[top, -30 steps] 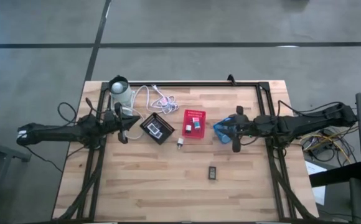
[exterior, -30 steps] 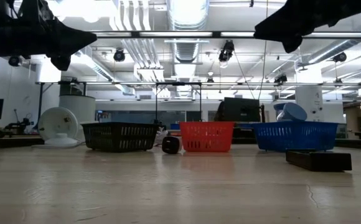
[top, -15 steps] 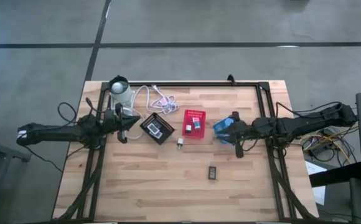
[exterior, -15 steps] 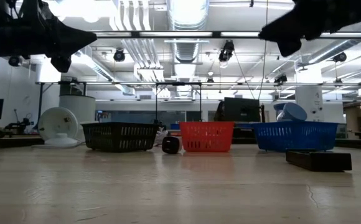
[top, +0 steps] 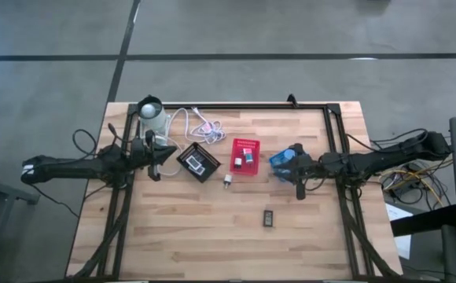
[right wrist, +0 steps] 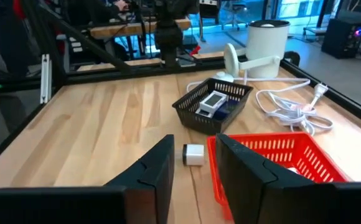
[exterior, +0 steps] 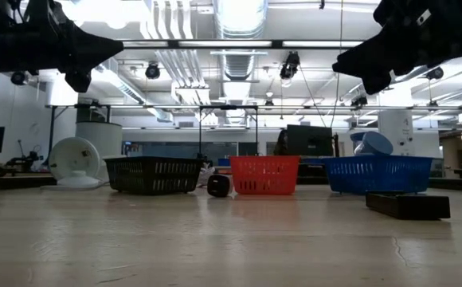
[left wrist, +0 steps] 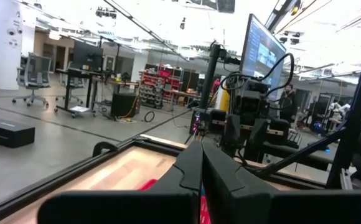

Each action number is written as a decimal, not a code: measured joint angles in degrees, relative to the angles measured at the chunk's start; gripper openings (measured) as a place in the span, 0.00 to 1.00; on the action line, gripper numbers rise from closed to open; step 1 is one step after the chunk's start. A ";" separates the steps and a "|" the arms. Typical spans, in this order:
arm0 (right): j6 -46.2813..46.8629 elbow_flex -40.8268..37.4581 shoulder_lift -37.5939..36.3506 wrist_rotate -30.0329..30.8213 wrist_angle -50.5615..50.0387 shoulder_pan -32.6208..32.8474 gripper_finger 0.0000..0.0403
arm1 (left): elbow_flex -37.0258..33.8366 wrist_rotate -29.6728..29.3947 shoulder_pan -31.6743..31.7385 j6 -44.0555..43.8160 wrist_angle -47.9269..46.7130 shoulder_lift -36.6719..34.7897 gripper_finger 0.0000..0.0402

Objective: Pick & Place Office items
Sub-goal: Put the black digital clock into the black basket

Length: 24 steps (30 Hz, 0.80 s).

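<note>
Above the desk near its right edge, my right hand [top: 297,187] hangs parted and empty, so I should drop squarely over the black block [top: 268,218] toward the front edge before pinching.

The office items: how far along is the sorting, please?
Done: items lie in the black bin, red bin and blue bin. In hand: nothing; the right tool hangs open, the left tool shut. Left: a small block beside the red bin and a black block on the table.
</note>
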 joint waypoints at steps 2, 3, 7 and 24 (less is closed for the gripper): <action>-0.05 0.14 -0.01 0.00 -0.42 0.00 0.31 | 0.09 0.00 0.00 0.00 -0.02 0.00 0.01; -0.06 0.34 -0.02 0.00 -0.64 0.00 0.33 | 0.15 0.00 0.00 0.00 -0.02 0.00 0.01; -0.07 1.68 -0.02 0.00 -1.70 0.00 0.39 | 0.20 0.02 0.01 -0.56 -0.02 0.00 0.01; 1.46 1.60 0.35 -0.19 -2.09 0.00 0.45 | 0.17 0.02 0.02 -0.76 -0.04 0.00 0.01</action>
